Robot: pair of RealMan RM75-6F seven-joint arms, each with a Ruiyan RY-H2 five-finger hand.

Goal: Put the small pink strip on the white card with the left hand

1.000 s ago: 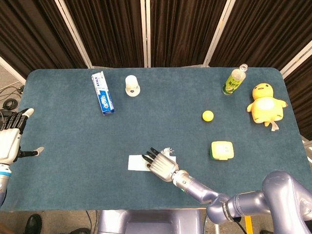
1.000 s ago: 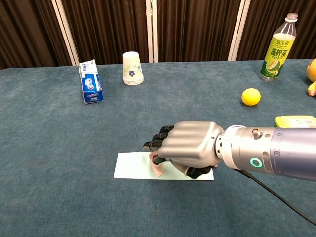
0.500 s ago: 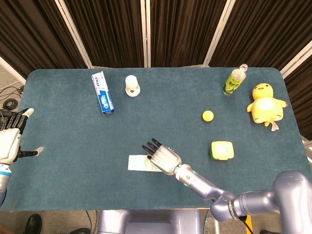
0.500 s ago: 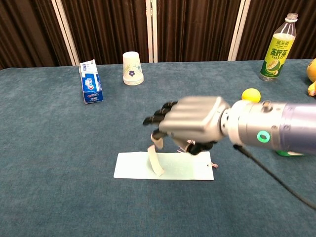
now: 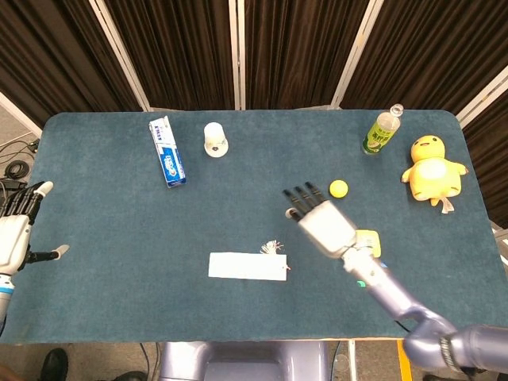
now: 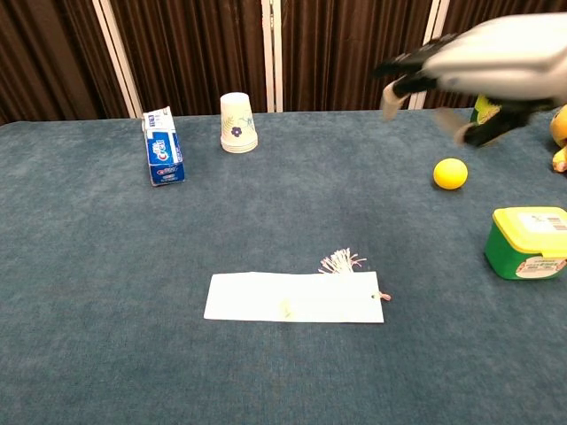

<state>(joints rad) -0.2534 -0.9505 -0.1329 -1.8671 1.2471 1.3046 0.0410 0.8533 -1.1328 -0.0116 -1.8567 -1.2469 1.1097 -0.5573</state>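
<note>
Small pink strip: only a faint pale mark (image 6: 285,307) shows near the middle of the flat white rectangular card (image 6: 295,309), and I cannot tell for sure that this is the strip. In the head view the card (image 5: 247,266) looks plain white. The card lies flat on the dark teal cloth-covered desk (image 5: 111,214), near its front edge, with its long side running left to right. A white fringed tassel (image 6: 341,261) lies on the cloth just behind the card's right end, and a tiny pink bit sits at that end.

The right robot hand (image 5: 321,222) is up in the air above the desk, well apart from the card, blurred, with its dark fingers (image 5: 302,194) stretched out and apart and nothing in it. In the chest view the same robot hand (image 6: 478,62) shows high at the upper right.

The left robot hand (image 5: 16,230) is over the desk's left edge, fingers spread and thumb out, holding nothing.

At the back of the desk a blue and white toothpaste box (image 5: 167,151) lies flat, with an upturned white paper cup (image 5: 213,138) near it. Toward the right are a green-labelled plastic bottle (image 5: 381,131), a yellow duck plush toy (image 5: 432,168), a small yellow ball (image 5: 339,188) and a green box with a yellow lid (image 6: 529,241).
</note>
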